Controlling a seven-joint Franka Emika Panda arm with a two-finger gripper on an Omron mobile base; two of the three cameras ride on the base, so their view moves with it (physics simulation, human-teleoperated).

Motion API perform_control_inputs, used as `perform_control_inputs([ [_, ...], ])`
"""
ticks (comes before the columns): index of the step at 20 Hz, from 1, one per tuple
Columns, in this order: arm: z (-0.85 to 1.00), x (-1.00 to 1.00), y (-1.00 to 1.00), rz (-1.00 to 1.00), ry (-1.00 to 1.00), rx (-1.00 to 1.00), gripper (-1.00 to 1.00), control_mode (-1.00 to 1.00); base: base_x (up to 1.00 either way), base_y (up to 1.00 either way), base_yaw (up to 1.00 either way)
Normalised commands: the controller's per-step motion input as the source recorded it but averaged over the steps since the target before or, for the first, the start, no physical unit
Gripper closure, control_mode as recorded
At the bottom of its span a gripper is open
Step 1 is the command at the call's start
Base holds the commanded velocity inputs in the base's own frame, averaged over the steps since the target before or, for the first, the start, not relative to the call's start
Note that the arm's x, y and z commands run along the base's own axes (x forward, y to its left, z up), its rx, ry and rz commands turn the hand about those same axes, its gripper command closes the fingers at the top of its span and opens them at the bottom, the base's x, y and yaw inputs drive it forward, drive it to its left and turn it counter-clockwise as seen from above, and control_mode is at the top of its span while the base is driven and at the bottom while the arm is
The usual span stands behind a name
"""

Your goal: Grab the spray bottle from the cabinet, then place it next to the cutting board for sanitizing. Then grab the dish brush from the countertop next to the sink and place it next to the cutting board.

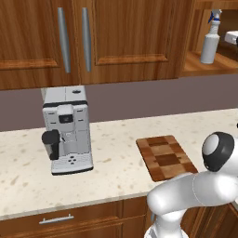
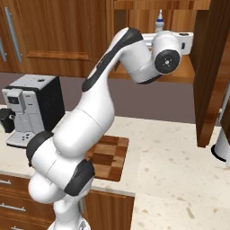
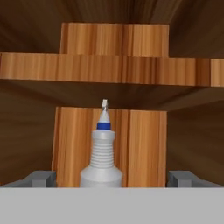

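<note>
bottle [image 3: 101,162] upright in cabinet [image 1: 204,69], not grabbed | gripper [image 3: 111,179] spread wide around it | board [image 1: 166,157] bare, brush step pending

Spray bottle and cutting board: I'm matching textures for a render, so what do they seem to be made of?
The spray bottle looks like pale grey plastic, smooth and slightly matte, with moulded ribs at the neck and a blue-and-white nozzle; whether it is translucent is hard to tell. The cutting board looks like wood: dark and light brown blocks in a chequered pattern, visible grain, low sheen.
</note>
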Motion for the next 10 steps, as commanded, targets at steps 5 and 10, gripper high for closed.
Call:
perform_control_inputs([
  [5, -0.05, 0.19, 0.24, 0.00, 0.07, 0.00, -1.00, -1.00, 0.00, 0.00, 0.00],
  [10, -0.02, 0.23, 0.05, 0.00, 0.05, 0.00, -1.00, -1.00, 0.00, 0.00, 0.00],
])
